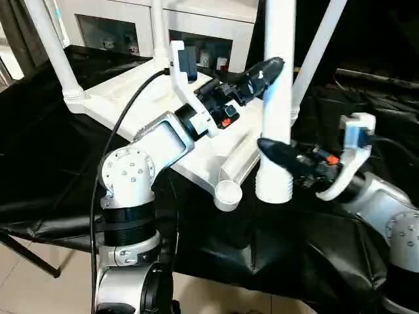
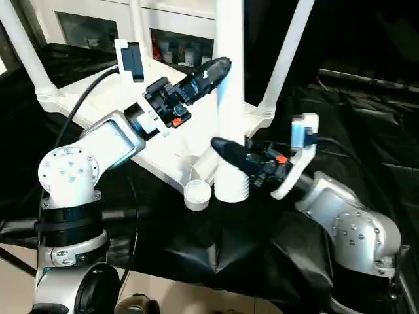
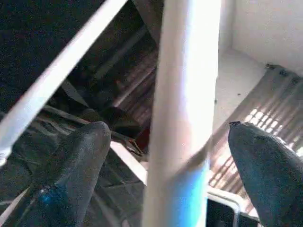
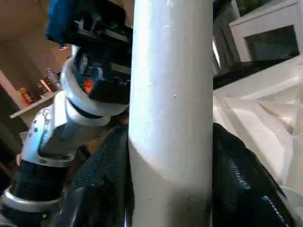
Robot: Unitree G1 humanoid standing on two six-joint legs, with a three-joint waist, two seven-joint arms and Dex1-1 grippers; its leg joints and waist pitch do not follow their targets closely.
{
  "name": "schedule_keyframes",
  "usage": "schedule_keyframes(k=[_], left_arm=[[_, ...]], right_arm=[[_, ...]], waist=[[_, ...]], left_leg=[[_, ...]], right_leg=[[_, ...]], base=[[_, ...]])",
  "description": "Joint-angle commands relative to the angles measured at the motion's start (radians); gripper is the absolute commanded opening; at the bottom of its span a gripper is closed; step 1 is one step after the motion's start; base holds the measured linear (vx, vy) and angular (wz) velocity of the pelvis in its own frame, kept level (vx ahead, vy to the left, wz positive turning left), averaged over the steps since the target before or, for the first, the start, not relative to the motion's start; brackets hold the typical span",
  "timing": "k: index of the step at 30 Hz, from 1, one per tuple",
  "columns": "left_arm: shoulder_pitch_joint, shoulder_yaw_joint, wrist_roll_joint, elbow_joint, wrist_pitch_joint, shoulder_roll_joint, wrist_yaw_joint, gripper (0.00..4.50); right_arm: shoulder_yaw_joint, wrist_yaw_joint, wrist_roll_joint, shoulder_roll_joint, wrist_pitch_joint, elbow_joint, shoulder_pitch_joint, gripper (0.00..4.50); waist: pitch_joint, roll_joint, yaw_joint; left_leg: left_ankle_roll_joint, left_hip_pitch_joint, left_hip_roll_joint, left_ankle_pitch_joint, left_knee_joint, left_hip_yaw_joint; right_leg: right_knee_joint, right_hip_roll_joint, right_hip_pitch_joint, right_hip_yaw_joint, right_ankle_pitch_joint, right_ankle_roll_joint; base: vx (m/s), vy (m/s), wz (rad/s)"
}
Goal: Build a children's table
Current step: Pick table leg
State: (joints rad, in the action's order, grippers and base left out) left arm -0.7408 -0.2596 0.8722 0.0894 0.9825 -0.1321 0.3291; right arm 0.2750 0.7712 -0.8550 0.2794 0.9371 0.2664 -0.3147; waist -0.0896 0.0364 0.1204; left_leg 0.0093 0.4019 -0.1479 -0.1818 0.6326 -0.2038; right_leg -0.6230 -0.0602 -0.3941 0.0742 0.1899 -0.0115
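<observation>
With the right gripper [image 1: 278, 157] pinching the leg [image 1: 277, 98] beside the empty socket [image 1: 228, 191] and the left gripper [image 1: 272, 69] spread, misalignment risks jamming.

Behind the work surface I see a white cabinet with glass doors [image 1: 105, 29]; small items sit on its shelves, too small to identify. A crinkled black plastic sheet [image 1: 46, 163] covers the work surface and hangs over its near edge. Below that edge I make out pale tiled floor [image 1: 39, 288], with a thin dark leg [image 1: 26, 255] slanting down to it at the left corner.
</observation>
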Motion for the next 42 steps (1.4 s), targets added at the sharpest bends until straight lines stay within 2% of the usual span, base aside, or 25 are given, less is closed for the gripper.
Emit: schedule_keyframes(k=[1, 4, 8, 9, 10, 13, 17, 19, 20, 25, 29, 31, 35, 36, 37, 39, 40, 41, 42], left_arm=[[-0.026, 0.011, 0.027, -0.005, 0.020, -0.041, -0.017, 4.50], [-0.020, 0.028, 0.021, 0.000, 0.024, -0.032, -0.010, 4.50], [-0.014, 0.066, 0.004, 0.001, 0.019, -0.009, -0.003, 4.50], [-0.016, 0.066, 0.006, -0.006, 0.024, -0.004, -0.015, 4.21], [-0.020, 0.061, 0.011, -0.019, 0.038, 0.002, -0.030, 4.21], [-0.023, 0.065, -0.001, -0.026, 0.033, 0.016, -0.032, 3.77], [-0.023, 0.079, -0.017, -0.030, 0.024, 0.032, -0.026, 3.59], [-0.025, 0.081, -0.021, -0.033, 0.009, 0.037, -0.032, 3.31], [-0.026, 0.084, -0.026, -0.035, 0.000, 0.041, -0.032, 3.31], [-0.029, 0.088, -0.029, -0.039, -0.011, 0.045, -0.030, 2.83], [-0.028, 0.095, -0.027, -0.035, -0.008, 0.050, -0.024, 2.72], [-0.025, 0.105, -0.031, -0.036, -0.012, 0.057, -0.022, 2.46], [-0.025, 0.105, -0.032, -0.041, -0.018, 0.058, -0.021, 2.14], [-0.026, 0.105, -0.034, -0.044, -0.021, 0.059, -0.020, 2.14], [-0.027, 0.105, -0.037, -0.047, -0.023, 0.059, -0.022, 1.95], [-0.028, 0.107, -0.042, -0.049, -0.025, 0.063, -0.021, 1.91], [-0.028, 0.107, -0.042, -0.049, -0.025, 0.063, -0.021, 1.87], [-0.028, 0.113, -0.042, -0.048, -0.025, 0.069, -0.020, 1.87], [-0.029, 0.117, -0.043, -0.048, -0.022, 0.075, -0.016, 1.85]], right_arm=[[-0.011, -0.016, 0.001, 0.016, -0.006, 0.011, -0.005, 1.87], [-0.024, -0.017, 0.001, 0.023, -0.008, 0.013, -0.003, 1.87], [-0.046, -0.012, 0.003, 0.031, -0.007, 0.023, -0.001, 1.87], [-0.050, -0.012, 0.003, 0.033, -0.007, 0.025, 0.000, 1.87], [-0.057, -0.012, 0.002, 0.037, -0.008, 0.027, 0.001, 1.87], [-0.065, -0.013, 0.003, 0.043, -0.008, 0.031, 0.003, 1.87], [-0.078, -0.013, 0.007, 0.056, -0.012, 0.029, 0.003, 1.87], [-0.084, -0.013, 0.011, 0.063, -0.015, 0.024, 0.001, 1.87], [-0.087, -0.014, 0.013, 0.067, -0.017, 0.021, 0.000, 1.87], [-0.102, -0.019, 0.028, 0.077, -0.029, 0.008, 0.000, 1.87], [-0.104, -0.024, 0.028, 0.076, -0.033, 0.002, -0.005, 1.87], [-0.116, -0.023, 0.044, 0.082, -0.048, -0.003, -0.008, 1.87], [-0.119, -0.027, 0.049, 0.083, -0.049, -0.007, -0.012, 1.87], [-0.119, -0.031, 0.052, 0.083, -0.049, -0.012, -0.015, 1.87], [-0.119, -0.034, 0.053, 0.083, -0.051, -0.015, -0.018, 1.87], [-0.117, -0.036, 0.044, 0.081, -0.044, -0.026, -0.028, 1.87], [-0.117, -0.036, 0.044, 0.081, -0.044, -0.026, -0.028, 2.22], [-0.118, -0.039, 0.039, 0.080, -0.043, -0.031, -0.032, 2.22], [-0.116, -0.050, 0.038, 0.075, -0.042, -0.046, -0.042, 2.43]], waist=[[0.083, 0.019, 0.004], [0.083, 0.016, 0.003], [0.084, 0.018, 0.004], [0.083, 0.018, 0.005], [0.084, 0.017, 0.004], [0.084, 0.018, 0.004], [0.084, 0.017, 0.003], [0.084, 0.017, 0.003], [0.084, 0.020, 0.003], [0.084, 0.019, 0.005], [0.084, 0.018, 0.004], [0.084, 0.018, 0.005], [0.084, 0.019, 0.004], [0.084, 0.023, 0.003], [0.084, 0.022, 0.003], [0.084, 0.024, 0.003], [0.084, 0.023, 0.003], [0.084, 0.025, 0.003], [0.084, 0.023, 0.003]], left_leg=[[-0.030, -0.030, -0.091, -0.142, -0.083, 0.052], [-0.034, -0.032, -0.092, -0.148, -0.085, 0.053], [-0.040, -0.032, -0.092, -0.156, -0.085, 0.054], [-0.040, -0.032, -0.092, -0.155, -0.085, 0.054], [-0.042, -0.032, -0.093, -0.155, -0.085, 0.054], [-0.046, -0.032, -0.091, -0.164, -0.086, 0.055], [-0.048, -0.033, -0.093, -0.160, -0.086, 0.055], [-0.046, -0.032, -0.092, -0.158, -0.085, 0.054], [-0.045, -0.031, -0.092, -0.157, -0.085, 0.054], [-0.047, -0.032, -0.092, -0.156, -0.085, 0.054], [-0.045, -0.032, -0.092, -0.160, -0.085, 0.054], [-0.047, -0.032, -0.093, -0.159, -0.085, 0.054], [-0.042, -0.032, -0.092, -0.156, -0.084, 0.053], [-0.042, -0.032, -0.093, -0.153, -0.085, 0.053], [-0.041, -0.033, -0.093, -0.152, -0.084, 0.053], [-0.039, -0.032, -0.092, -0.151, -0.084, 0.053], [-0.040, -0.032, -0.093, -0.151, -0.084, 0.053], [-0.040, -0.032, -0.093, -0.151, -0.084, 0.053], [-0.041, -0.032, -0.093, -0.152, -0.085, 0.054]], right_leg=[[0.094, -0.120, 0.039, -0.061, 0.332, -0.129], [0.095, -0.118, 0.038, -0.061, 0.336, -0.120], [0.097, -0.119, 0.039, -0.062, 0.344, -0.108], [0.097, -0.120, 0.039, -0.063, 0.342, -0.108], [0.096, -0.119, 0.039, -0.062, 0.339, -0.108], [0.099, -0.119, 0.039, -0.062, 0.358, -0.097], [0.097, -0.119, 0.038, -0.063, 0.340, -0.099], [0.097, -0.119, 0.039, -0.063, 0.334, -0.105], [0.097, -0.120, 0.040, -0.063, 0.334, -0.106], [0.096, -0.119, 0.040, -0.063, 0.338, -0.106], [0.096, -0.119, 0.039, -0.063, 0.341, -0.110], [0.095, -0.119, 0.038, -0.063, 0.338, -0.111], [0.096, -0.120, 0.039, -0.063, 0.334, -0.112], [0.094, -0.119, 0.039, -0.063, 0.329, -0.114], [0.093, -0.118, 0.039, -0.062, 0.327, -0.115], [0.094, -0.119, 0.039, -0.063, 0.329, -0.115], [0.094, -0.119, 0.039, -0.062, 0.331, -0.115], [0.093, -0.119, 0.039, -0.062, 0.330, -0.114], [0.093, -0.120, 0.039, -0.062, 0.333, -0.113]], base=[[0.000, 0.000, 0.00], [0.000, 0.000, 0.00], [0.000, 0.000, 0.00], [0.000, 0.000, 0.00], [0.000, 0.000, 0.00], [0.000, 0.000, 0.00], [0.000, 0.000, 0.00], [0.000, 0.000, 0.00], [0.000, 0.000, 0.00], [0.000, 0.000, 0.00], [0.000, 0.000, 0.00], [0.000, 0.000, 0.00], [0.000, 0.000, 0.00], [0.000, 0.000, 0.00], [0.000, 0.000, 0.00], [0.000, 0.000, 0.00], [0.000, 0.000, 0.00], [0.000, 0.000, 0.00], [0.000, 0.000, 0.00]])
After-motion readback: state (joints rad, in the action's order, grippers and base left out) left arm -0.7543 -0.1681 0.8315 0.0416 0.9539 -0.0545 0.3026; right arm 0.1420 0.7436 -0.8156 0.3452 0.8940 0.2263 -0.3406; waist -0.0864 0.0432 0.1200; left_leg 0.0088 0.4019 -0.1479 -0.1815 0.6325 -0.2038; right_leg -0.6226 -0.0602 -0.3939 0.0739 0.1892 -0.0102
